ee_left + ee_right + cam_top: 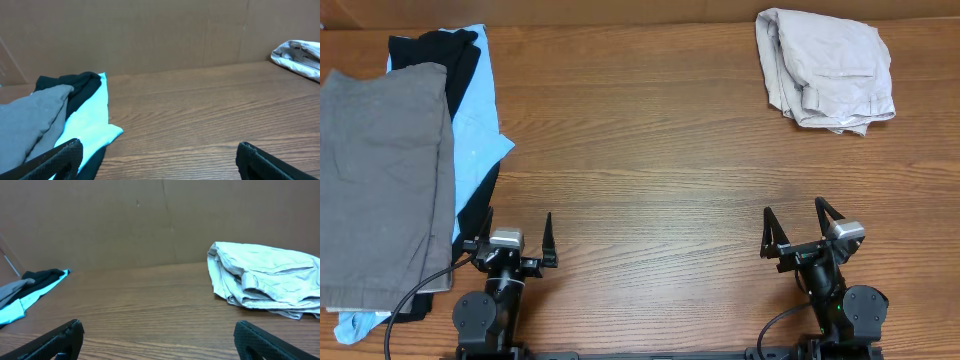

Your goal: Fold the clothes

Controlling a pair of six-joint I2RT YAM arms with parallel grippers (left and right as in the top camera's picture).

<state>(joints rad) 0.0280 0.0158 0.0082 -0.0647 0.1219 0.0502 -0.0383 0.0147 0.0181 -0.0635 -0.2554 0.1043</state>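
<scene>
A wide brown wood-grain desk (650, 150) is filling the overhead view, with a plain brown cardboard wall (150, 35) standing along its far edge. On the desk's left side a flat stack of clothes is lying. A pair of mid-grey heathered shorts (380, 180) is sitting on top, smoothed out and covering most of the pile. A soft light-blue garment (478, 120) is poking out beneath it on the right, and a black garment (460, 60) is showing at the far end. This pile is looking like sorted or finished work, parked aside so the middle of the desk is free for folding. At the far right corner a pair of pale beige fabric shorts (825, 70) is lying crumpled and bunched, well apart from the stack. It is probably the piece waiting to be folded, and it is sitting on the right arm's side.

Both arms are crouching at the near edge, folded low over their bases with wrists pointing toward the far wall. The left claw (518, 222) is hanging just beside the stack's near right corner, its black fingers spread wide and grasping nothing. The right claw (793, 212) is likewise released, splayed and empty, well short of the beige shorts. Neither claw is touching any cloth
</scene>
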